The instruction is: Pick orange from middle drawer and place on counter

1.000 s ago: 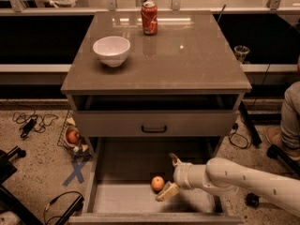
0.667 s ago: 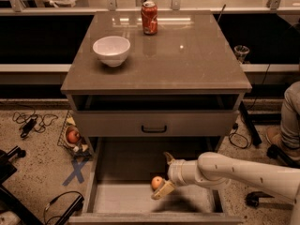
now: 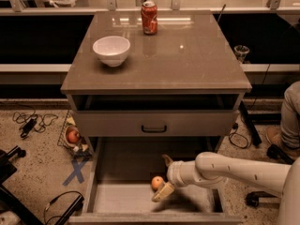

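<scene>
The orange (image 3: 157,182) lies on the pale floor of the pulled-out middle drawer (image 3: 119,198), near its centre. My gripper (image 3: 164,176) reaches in from the right on a white arm. It is open, with one finger (image 3: 167,161) behind the orange and the other finger (image 3: 162,192) in front of it. The orange sits between the fingertips, close to them. The glossy counter (image 3: 187,55) tops the grey cabinet above the drawer.
A white bowl (image 3: 111,49) and a red can (image 3: 149,18) stand on the counter. A closed drawer front with a black handle (image 3: 154,128) is above the open drawer. A wire basket with a reddish fruit (image 3: 73,136), cables and blue tape (image 3: 76,171) lie on the floor left. A person's leg (image 3: 289,121) is at right.
My gripper has moved left in the drawer toward the orange, so its open fingers now stand on either side of the fruit. The orange has stayed in place.
</scene>
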You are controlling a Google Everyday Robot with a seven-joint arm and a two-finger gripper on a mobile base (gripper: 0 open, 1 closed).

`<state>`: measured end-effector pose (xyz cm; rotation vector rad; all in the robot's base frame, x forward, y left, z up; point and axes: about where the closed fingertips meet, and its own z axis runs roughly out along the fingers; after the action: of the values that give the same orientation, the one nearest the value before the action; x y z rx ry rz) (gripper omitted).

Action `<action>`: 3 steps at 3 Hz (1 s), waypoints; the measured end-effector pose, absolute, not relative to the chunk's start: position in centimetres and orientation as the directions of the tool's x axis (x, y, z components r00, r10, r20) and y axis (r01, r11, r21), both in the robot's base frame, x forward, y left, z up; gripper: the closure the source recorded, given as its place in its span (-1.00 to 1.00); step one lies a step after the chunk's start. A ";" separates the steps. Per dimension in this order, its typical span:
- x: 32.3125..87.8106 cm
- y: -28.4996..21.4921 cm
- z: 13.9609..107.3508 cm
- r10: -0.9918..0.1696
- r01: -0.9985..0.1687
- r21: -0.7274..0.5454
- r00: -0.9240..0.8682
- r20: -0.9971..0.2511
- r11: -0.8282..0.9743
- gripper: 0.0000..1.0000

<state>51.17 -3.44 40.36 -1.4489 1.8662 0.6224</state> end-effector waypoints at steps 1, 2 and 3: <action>50.1 -3.4 39.0 -0.624 -0.970 -0.016 -0.143 -0.768 0.243 -0.96; 49.7 -2.8 38.4 -0.616 -0.976 -0.001 -0.135 -0.776 0.216 -0.53; 49.8 -1.4 37.6 -0.607 -0.984 0.004 -0.115 -0.787 0.181 0.10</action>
<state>49.78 -1.43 37.60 -1.5002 1.8043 0.7338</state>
